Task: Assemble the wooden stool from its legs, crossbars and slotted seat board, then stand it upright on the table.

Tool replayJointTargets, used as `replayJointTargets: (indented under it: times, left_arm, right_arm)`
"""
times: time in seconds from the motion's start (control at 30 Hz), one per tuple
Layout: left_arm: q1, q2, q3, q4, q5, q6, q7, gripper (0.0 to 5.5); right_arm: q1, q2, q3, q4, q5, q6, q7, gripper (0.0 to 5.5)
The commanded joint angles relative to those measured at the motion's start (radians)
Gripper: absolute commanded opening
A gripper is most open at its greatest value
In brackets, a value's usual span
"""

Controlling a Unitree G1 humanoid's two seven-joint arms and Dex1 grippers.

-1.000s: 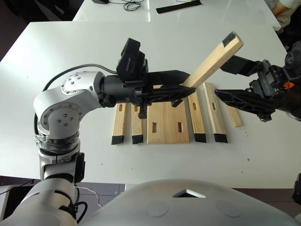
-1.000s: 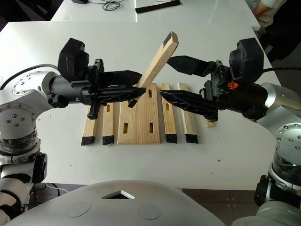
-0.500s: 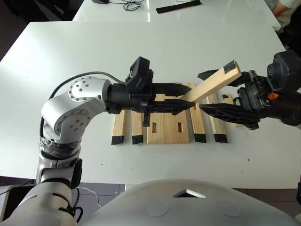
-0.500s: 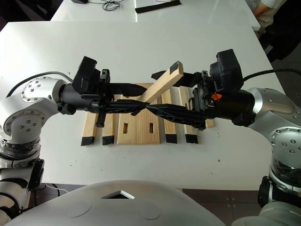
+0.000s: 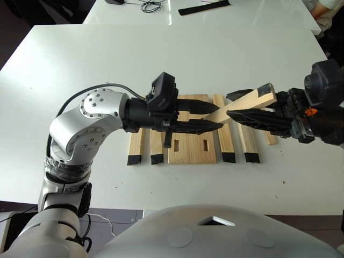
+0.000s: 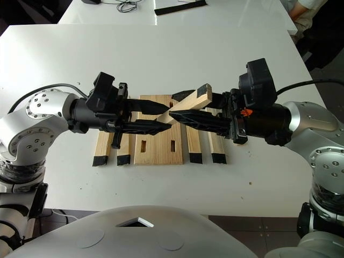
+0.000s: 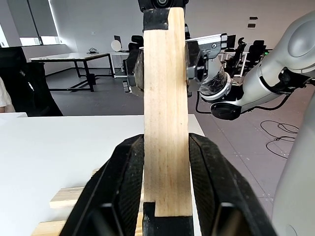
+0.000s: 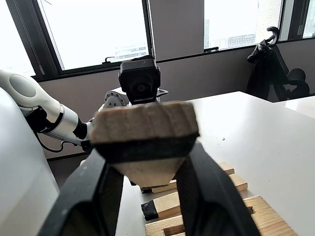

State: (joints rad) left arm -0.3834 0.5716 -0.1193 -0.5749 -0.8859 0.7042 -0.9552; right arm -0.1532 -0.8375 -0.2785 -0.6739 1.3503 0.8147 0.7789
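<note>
A wooden crossbar (image 5: pixel 252 99) with black-capped ends hangs tilted over the parts on the table. My left gripper (image 5: pixel 217 116) is shut on its lower end, and the wood sits tight between both fingers (image 7: pixel 129 182) in the left wrist view. My right gripper (image 5: pixel 229 105) comes from the right and is shut on the crossbar's upper part. Its black-banded end (image 8: pixel 143 123) sits between those fingers. Below lies the slotted seat board (image 5: pixel 191 142), flat.
Two legs (image 5: pixel 137 142) lie left of the seat board and two more (image 5: pixel 248 142) right of it. A short crossbar (image 5: pixel 269 137) lies beyond them. The white table (image 5: pixel 80 70) has free room all around. A black strip (image 5: pixel 204 7) lies on the far table.
The crossbar has tipped from steep to a shallower slant. My right gripper has come in from the right and shut around its upper part. My left gripper sank slightly.
</note>
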Motion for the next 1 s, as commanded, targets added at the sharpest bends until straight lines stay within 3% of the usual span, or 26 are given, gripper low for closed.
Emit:
replayJointTargets:
  times: [0.03, 0.23, 0.33, 0.47, 0.7, 1.0]
  left_arm:
    - [-0.035, -0.006, 0.026, 0.049, 0.049, -0.015, 0.054, 1.31]
    - [-0.039, -0.033, 0.018, 0.084, 0.091, 0.014, 0.128, 1.31]
    - [-0.022, -0.004, -0.063, 0.158, 0.271, -0.037, 0.162, 2.05]
    - [-0.006, -0.015, -0.041, 0.245, 0.394, -0.093, 0.252, 2.59]
    - [0.001, -0.024, 0.030, 0.354, 0.477, -0.159, 0.302, 2.62]
    - [0.024, -0.059, 0.031, 0.336, 0.509, -0.179, 0.318, 2.62]
  right_arm:
    - [0.015, -0.035, -0.002, -0.011, -0.045, -0.012, 0.051, 1.31]
    - [0.034, -0.051, 0.026, -0.003, -0.139, -0.049, 0.077, 1.31]
    - [0.038, -0.095, 0.015, 0.032, -0.237, -0.086, 0.115, 1.31]
    - [0.085, -0.209, 0.093, 0.159, -0.606, -0.280, 0.232, 1.31]
    - [0.105, -0.229, 0.190, 0.375, -0.947, -0.585, 0.328, 1.31]
    - [0.090, -0.149, 0.225, 0.561, -1.067, -0.797, 0.348, 1.31]
